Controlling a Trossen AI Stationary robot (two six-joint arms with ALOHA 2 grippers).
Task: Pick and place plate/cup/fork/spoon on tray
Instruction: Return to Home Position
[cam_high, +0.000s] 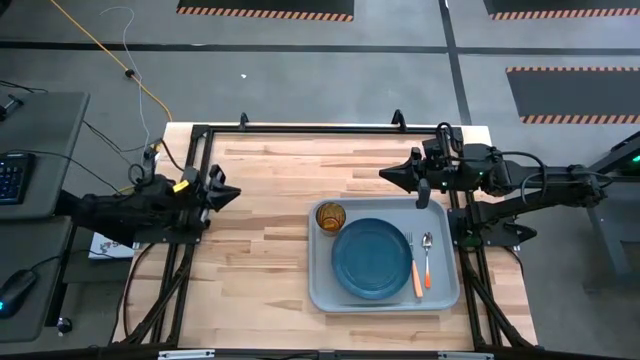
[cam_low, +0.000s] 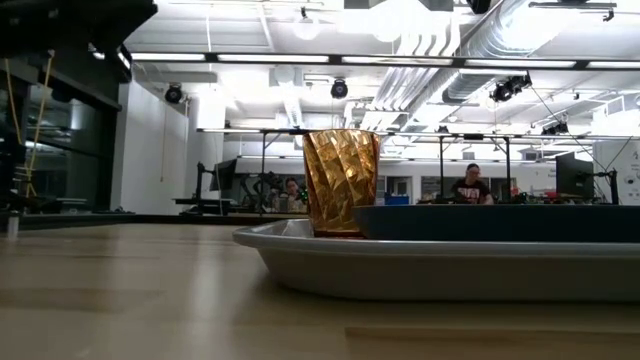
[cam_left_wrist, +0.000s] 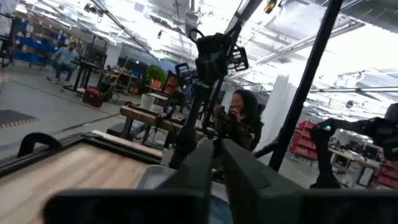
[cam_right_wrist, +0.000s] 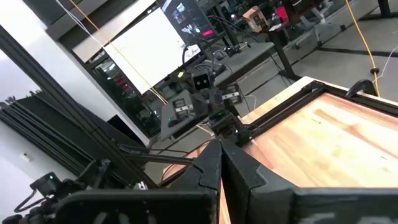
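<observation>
The pale grey-blue tray (cam_high: 325, 290) lies on the table's right half. On it rest the dark teal plate (cam_high: 371, 259), the amber cup (cam_high: 331, 215) at the tray's far left corner, the orange-handled fork (cam_high: 415, 268) and the spoon (cam_high: 427, 258) right of the plate. The low view shows the cup (cam_low: 341, 180) standing upright in the tray (cam_low: 400, 268). My left gripper (cam_high: 232, 193) is shut and empty at the table's left edge. My right gripper (cam_high: 385, 174) is shut and empty, raised beyond the tray's far edge.
A black frame (cam_high: 300, 128) runs along the table's far and side edges. Bare wood (cam_high: 260, 260) lies between the left arm and the tray. A person (cam_left_wrist: 239, 121) stands beyond the table, and others sit in the room behind.
</observation>
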